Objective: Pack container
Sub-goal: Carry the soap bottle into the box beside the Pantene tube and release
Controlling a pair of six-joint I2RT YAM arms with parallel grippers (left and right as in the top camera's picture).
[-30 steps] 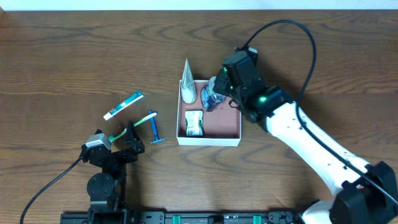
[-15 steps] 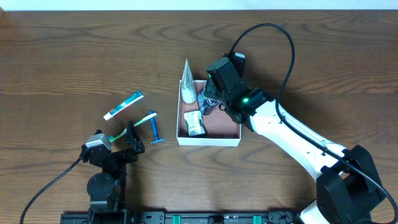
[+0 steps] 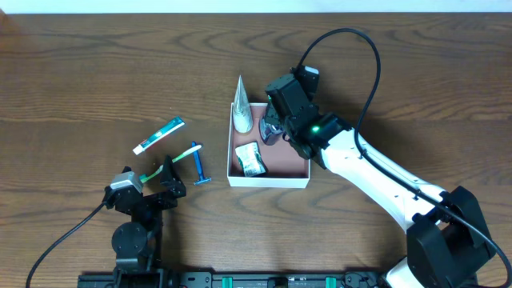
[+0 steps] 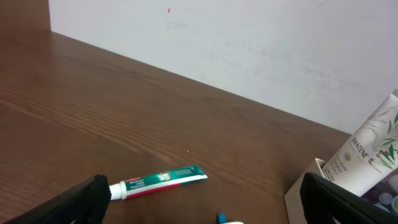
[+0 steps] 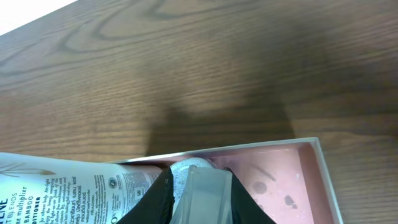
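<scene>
The container (image 3: 290,163) is a shallow white-walled box with a reddish floor, also seen in the right wrist view (image 5: 283,177). My right gripper (image 3: 273,128) hangs over its far part, shut on a translucent grey item (image 5: 208,193) just above the floor. A white Pantene tube (image 3: 241,108) leans on the far left corner and shows in the right wrist view (image 5: 62,193). A green-white packet (image 3: 250,159) lies inside. My left gripper (image 3: 170,180) is open and empty, raised near the front left. A toothpaste tube (image 4: 158,180) lies ahead of it.
On the table left of the container lie the toothpaste tube (image 3: 158,135), a green-white toothbrush (image 3: 172,158) and a blue razor (image 3: 198,166). The right arm's black cable (image 3: 360,56) arcs over the table's back right. A white wall (image 4: 249,43) stands behind the table.
My right gripper has moved left over the container's far part with the translucent item in it, then nearly stopped. The packet inside tilted slightly. The left arm has not moved.
</scene>
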